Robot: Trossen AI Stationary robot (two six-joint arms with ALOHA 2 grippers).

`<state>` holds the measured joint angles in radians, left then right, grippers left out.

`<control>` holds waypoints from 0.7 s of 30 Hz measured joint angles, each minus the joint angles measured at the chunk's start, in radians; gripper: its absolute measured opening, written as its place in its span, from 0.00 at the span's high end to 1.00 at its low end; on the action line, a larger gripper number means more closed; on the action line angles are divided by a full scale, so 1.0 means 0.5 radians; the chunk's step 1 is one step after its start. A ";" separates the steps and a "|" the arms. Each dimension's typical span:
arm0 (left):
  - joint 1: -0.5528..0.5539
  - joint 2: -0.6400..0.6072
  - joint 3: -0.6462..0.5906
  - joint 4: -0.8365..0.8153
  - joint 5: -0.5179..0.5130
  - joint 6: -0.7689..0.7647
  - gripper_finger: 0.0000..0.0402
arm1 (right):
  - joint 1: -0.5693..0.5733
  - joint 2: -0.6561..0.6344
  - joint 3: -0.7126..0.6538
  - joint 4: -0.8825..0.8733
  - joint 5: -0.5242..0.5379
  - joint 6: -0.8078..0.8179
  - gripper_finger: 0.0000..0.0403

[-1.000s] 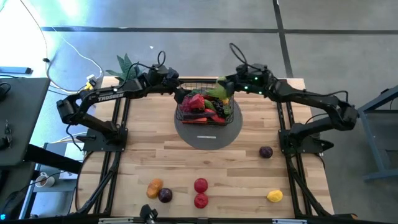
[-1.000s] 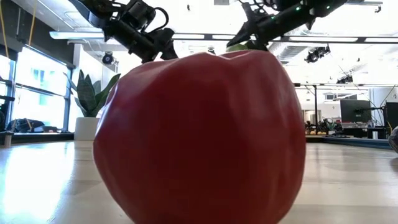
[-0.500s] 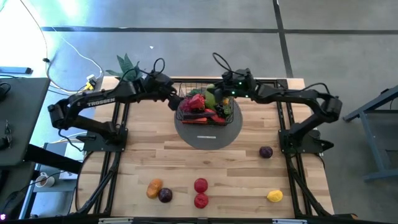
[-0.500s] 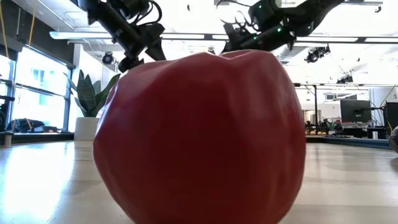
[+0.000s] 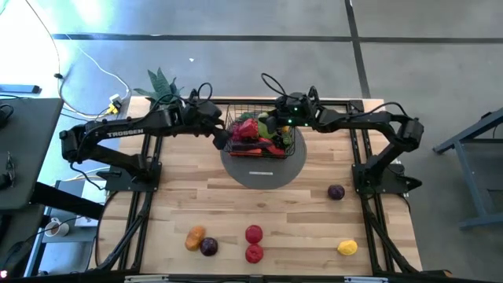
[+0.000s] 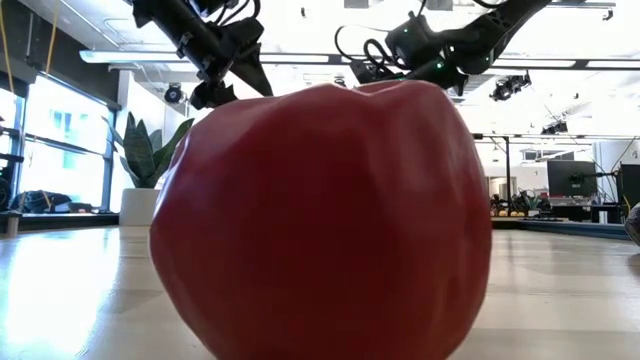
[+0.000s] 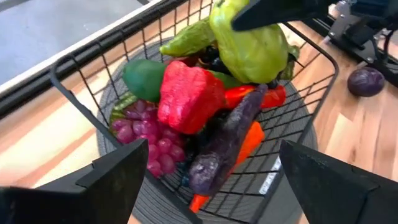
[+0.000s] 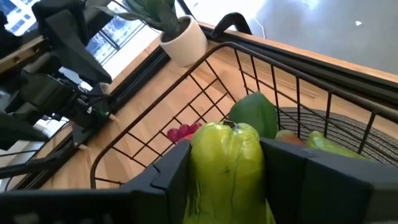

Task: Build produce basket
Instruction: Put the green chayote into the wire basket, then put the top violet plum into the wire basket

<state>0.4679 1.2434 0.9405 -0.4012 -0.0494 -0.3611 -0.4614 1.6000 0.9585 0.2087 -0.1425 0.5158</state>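
Note:
The black wire basket [image 5: 258, 135] stands on a flat grey disc [image 5: 263, 167] at the table's far middle. It holds a pile of produce [image 7: 186, 106]: a red piece, purple grapes, a dark purple carrot and green pieces. My right gripper [image 8: 225, 152] hovers over the basket's far right part, shut on a light green pepper [image 8: 227, 168]. My left gripper [image 7: 214, 149] is open just outside the basket's left wall [image 7: 81, 99], its fingers pointing at the pile. My right gripper pinches the green pepper's sides [image 8: 198, 163] between its two fingers [image 8: 292, 174]. It reaches in from the table's right, slanting down. The pepper [image 7: 249, 46] sits over the pile inside the basket. Whether its lower end rests on the pile, I cannot tell.
Loose produce lies near the front edge: an orange piece [image 5: 195, 236], a dark purple one [image 5: 208, 247], two red ones [image 5: 253, 233], a yellow one [image 5: 346, 248] and a purple one [image 5: 335, 192]. One red piece [image 6: 320, 220] fills the low view. A potted plant [image 5: 159, 82] stands at the far left corner.
My right gripper has carried the green pepper toward the table's left, from the basket's far right corner to over the pile. My left gripper has drawn slightly toward the near edge along the basket's left side and stays open.

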 joint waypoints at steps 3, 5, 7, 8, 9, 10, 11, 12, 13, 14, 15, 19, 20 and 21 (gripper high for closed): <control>-0.043 0.000 0.000 -0.025 -0.001 -0.014 0.12 | -0.006 0.000 0.000 0.001 0.000 0.000 0.54; -0.068 0.000 0.000 -0.067 0.000 -0.013 0.12 | -0.006 0.000 0.000 0.002 0.024 0.000 0.46; -0.092 0.000 0.000 -0.122 0.000 -0.014 0.12 | -0.006 0.000 0.001 -0.001 0.065 0.000 0.39; -0.103 0.000 0.000 -0.148 0.000 -0.014 0.12 | -0.008 0.000 0.008 -0.004 0.067 0.000 0.36; -0.115 0.000 0.000 -0.175 -0.001 -0.013 0.12 | -0.014 0.000 0.020 -0.006 0.067 0.000 0.33; -0.125 0.000 0.000 -0.203 -0.001 -0.014 0.12 | -0.019 0.000 0.036 -0.005 0.066 0.000 0.32; -0.134 0.000 0.000 -0.220 -0.001 -0.014 0.12 | -0.021 0.000 0.056 -0.006 0.063 -0.001 0.30; -0.145 0.000 0.000 -0.235 -0.001 -0.014 0.12 | -0.026 0.000 0.077 -0.017 0.053 -0.010 0.30; -0.155 0.000 0.000 -0.250 -0.001 -0.013 0.12 | -0.032 -0.002 0.099 -0.039 0.034 -0.042 0.29; -0.164 0.000 0.000 -0.266 -0.001 -0.014 0.12 | -0.033 -0.003 0.129 -0.086 0.010 -0.076 0.29; -0.174 0.000 0.000 -0.279 -0.001 -0.020 0.12 | -0.033 -0.005 0.163 -0.144 -0.006 -0.114 0.29; -0.226 0.001 0.000 -0.351 -0.024 -0.099 0.12 | -0.008 -0.006 0.314 -0.470 -0.053 -0.271 0.29; -0.240 0.001 0.000 -0.380 -0.031 -0.106 0.12 | 0.006 -0.006 0.349 -0.548 -0.054 -0.300 0.29; -0.255 0.001 0.000 -0.403 -0.033 -0.110 0.12 | 0.021 -0.006 0.381 -0.620 -0.055 -0.315 0.29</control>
<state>0.3405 1.2438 0.9405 -0.6028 -0.0658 -0.4160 -0.4511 1.5970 1.1489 -0.1015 -0.1697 0.3585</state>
